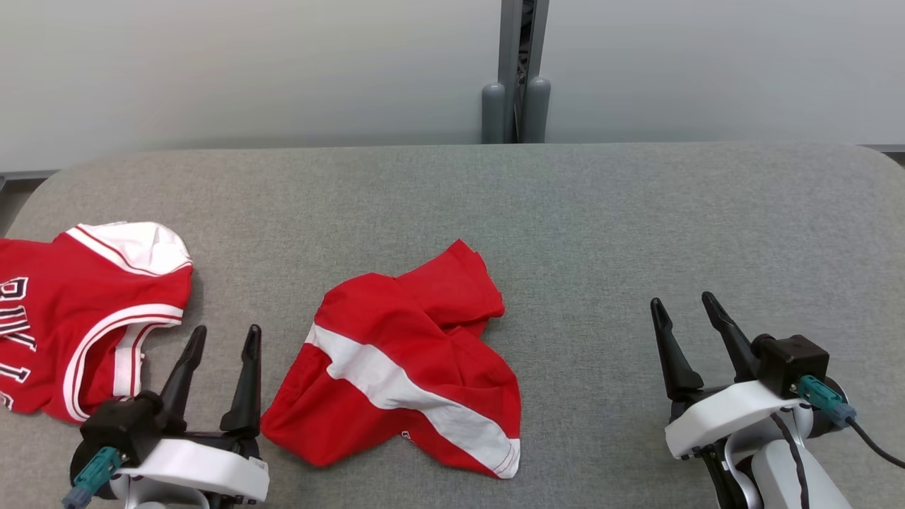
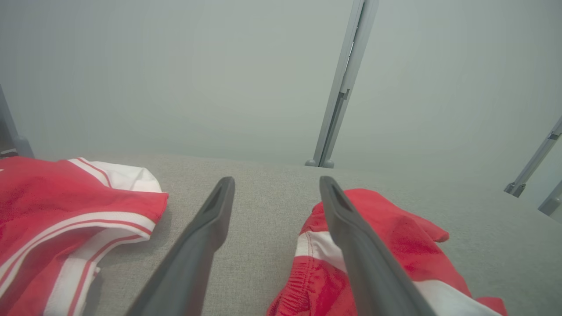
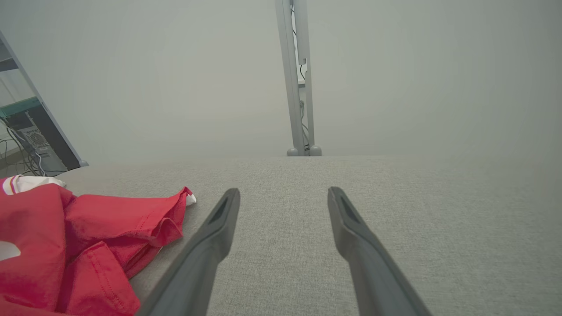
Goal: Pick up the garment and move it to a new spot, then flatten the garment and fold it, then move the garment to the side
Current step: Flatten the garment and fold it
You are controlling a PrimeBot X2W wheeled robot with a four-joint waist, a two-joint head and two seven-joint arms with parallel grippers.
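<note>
The grey surface carries a red jersey at its left edge and the crumpled red shorts near the middle of its front edge. The left end effector sits between them, spread and empty. The right end effector, also spread, waits well apart toward the right edge. To flatten the shorts well, I'd pinch opposite hems, clear of the jersey.

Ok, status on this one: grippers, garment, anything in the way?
Left gripper open, empty, beside crumpled red garment with white stripe, mid-table, unfolded. Right gripper open, empty, over grey fabric tabletop. Red-and-white lettered jersey lies close at left.
</note>
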